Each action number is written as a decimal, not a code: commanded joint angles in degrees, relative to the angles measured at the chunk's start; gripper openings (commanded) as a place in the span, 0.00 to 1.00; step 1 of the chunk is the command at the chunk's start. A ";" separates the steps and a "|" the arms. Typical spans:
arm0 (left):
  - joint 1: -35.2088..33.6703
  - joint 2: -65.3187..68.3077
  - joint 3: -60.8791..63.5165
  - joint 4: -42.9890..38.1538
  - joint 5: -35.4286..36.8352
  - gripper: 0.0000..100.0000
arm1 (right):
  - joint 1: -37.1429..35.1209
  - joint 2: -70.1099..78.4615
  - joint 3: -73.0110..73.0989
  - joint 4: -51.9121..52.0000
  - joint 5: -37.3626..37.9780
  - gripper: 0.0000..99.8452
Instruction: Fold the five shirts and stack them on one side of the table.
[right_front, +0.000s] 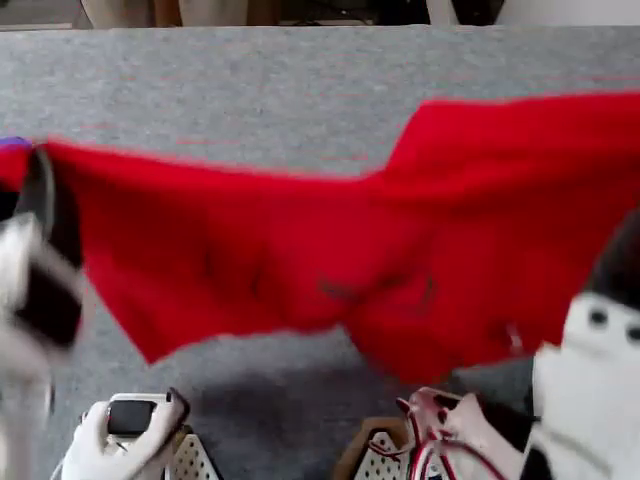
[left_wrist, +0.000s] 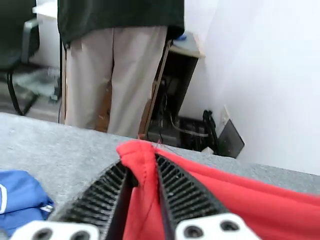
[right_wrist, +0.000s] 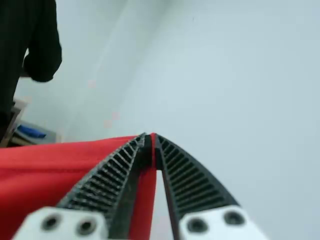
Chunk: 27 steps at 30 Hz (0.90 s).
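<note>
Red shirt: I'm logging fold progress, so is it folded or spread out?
Spread out, not folded: the red shirt hangs stretched over the table, one end pinched in the left gripper, the other in the right gripper.

Aloft, red shirt (right_front: 300, 250) hangs spread; blue shirt (left_wrist: 20, 197) lies bunched on table (left_wrist: 65, 147).

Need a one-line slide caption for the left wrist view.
Left hand shut on a bunched edge of the red shirt over the grey table, a blue garment lying nearby.
</note>
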<state>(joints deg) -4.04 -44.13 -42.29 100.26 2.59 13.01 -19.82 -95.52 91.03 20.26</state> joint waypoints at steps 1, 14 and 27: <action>-0.62 -9.19 8.09 0.53 -0.97 0.02 | 0.04 -2.33 0.31 -2.64 1.58 0.00; -0.53 -28.88 40.35 0.53 -0.97 0.02 | -0.40 -9.19 15.87 -4.57 1.76 0.00; -0.53 -17.63 67.69 -29.98 -0.53 0.02 | -8.13 -9.27 61.85 -19.60 1.85 0.00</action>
<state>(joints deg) -4.13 -66.46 21.10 79.34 2.07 7.12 -28.97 -46.29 79.08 21.67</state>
